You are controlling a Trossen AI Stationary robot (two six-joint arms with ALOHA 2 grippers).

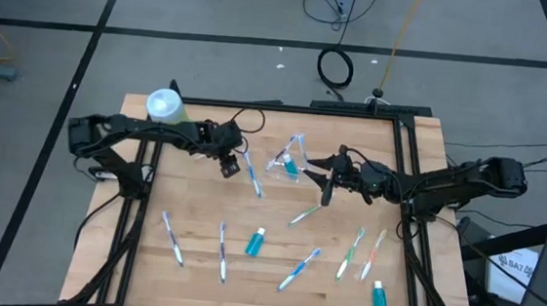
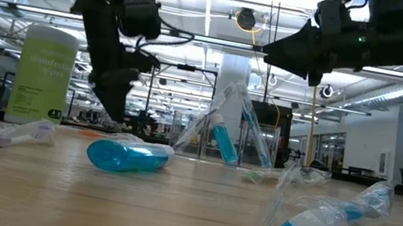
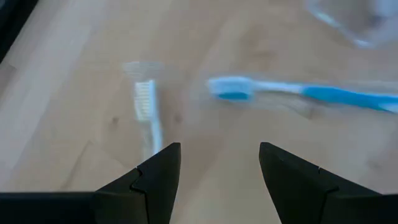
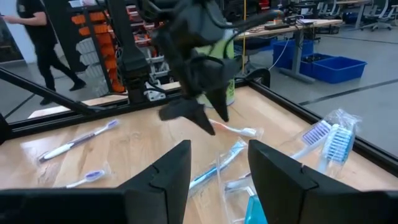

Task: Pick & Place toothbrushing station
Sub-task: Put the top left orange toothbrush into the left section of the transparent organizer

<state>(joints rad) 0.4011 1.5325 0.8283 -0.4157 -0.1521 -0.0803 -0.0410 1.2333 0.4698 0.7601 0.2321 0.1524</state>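
Toothbrushing station's clear cup (image 1: pixel 290 160) stands upright near the counter (image 1: pixel 410 281)'s far edge, brushes leaning in it; toothbrushes mostly lie lengthwise toward the near edge. Left end effector (image 1: pixel 230 168) open, empty; right end effector (image 1: pixel 322 181) parted, empty.

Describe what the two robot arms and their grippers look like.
Both arms are dark, nearly black, built of jointed segments, with black cables looping along them. The left gripper ends in two matte black, wedge-shaped fingers with angular, stepped inner edges. The right gripper has the same pair of black, blocky fingers. No markings or labels are visible on either.
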